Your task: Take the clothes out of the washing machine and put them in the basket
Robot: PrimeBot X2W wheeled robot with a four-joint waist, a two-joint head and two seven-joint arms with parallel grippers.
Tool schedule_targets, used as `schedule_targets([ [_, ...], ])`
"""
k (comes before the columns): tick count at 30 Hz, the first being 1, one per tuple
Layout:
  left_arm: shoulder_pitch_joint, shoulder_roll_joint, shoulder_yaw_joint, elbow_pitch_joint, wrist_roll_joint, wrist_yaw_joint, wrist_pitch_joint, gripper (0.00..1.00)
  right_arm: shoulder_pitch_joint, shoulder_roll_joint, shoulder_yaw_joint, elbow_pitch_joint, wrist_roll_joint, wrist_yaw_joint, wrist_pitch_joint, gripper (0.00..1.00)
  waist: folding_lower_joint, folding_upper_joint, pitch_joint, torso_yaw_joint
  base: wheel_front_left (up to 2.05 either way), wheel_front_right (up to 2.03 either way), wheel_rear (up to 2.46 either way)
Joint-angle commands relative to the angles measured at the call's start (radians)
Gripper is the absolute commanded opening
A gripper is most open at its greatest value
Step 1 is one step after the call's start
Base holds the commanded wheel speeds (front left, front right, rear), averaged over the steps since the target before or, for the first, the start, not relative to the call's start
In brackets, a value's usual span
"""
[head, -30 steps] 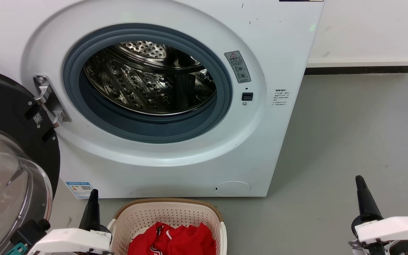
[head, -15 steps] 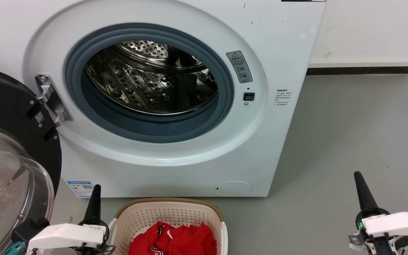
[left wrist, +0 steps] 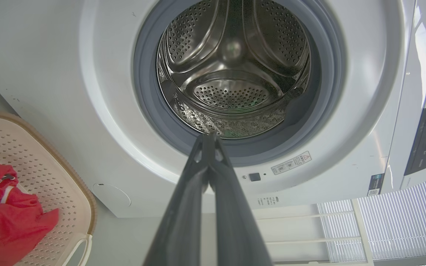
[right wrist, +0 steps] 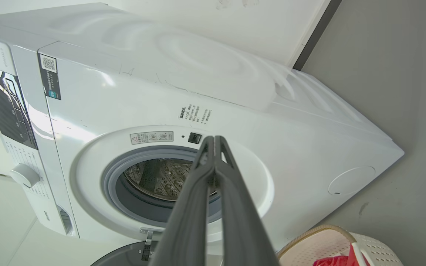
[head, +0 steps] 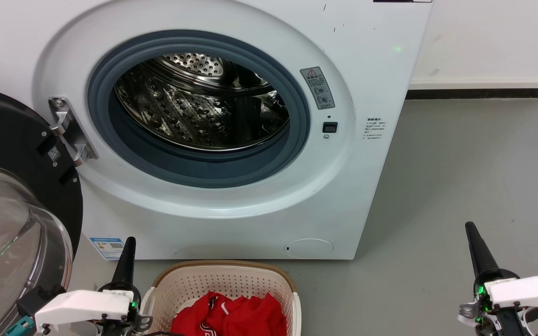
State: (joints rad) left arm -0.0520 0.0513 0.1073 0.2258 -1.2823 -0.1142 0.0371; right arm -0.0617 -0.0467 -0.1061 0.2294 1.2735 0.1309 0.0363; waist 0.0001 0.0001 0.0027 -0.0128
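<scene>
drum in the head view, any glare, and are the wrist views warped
Head view: the drum glints with bright speckled highlights, sharp. Left wrist view: the washing machine front bows from wide-angle distortion. Right wrist view: soft sheen on its side.

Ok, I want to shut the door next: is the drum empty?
Empty, as far as visible: the drum shows bare perforated steel in head and left wrist views; the red clothes lie in the basket.

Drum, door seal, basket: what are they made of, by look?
Drum: looks like polished steel, mirror-bright with punched holes. Door seal: likely rubber, matte grey ring. Basket: seems moulded plastic, cream, perforated walls; brown rim looks woven, possibly imitation.
</scene>
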Motion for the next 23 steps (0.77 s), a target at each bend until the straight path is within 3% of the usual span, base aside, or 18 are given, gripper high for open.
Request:
schedule_targets([
  [1, -0.024, 0.000, 0.004, -0.002, -0.026, -0.004, 0.006, 0.00, -0.025, -0.005, -0.002, -0.002, 0.029, 0.000, 0.006, 0.00, -0.0001, -0.0001, 0.000, 0.001, 0.00, 0.00, 0.00],
  [23, -0.046, -0.001, 0.007, 0.012, -0.206, -0.013, 0.050, 0.00, -0.043, -0.005, -0.006, 0.010, 0.214, 0.000, 0.050, 0.00, -0.0001, -0.0001, 0.000, 0.007, 0.00, 0.00, 0.00],
])
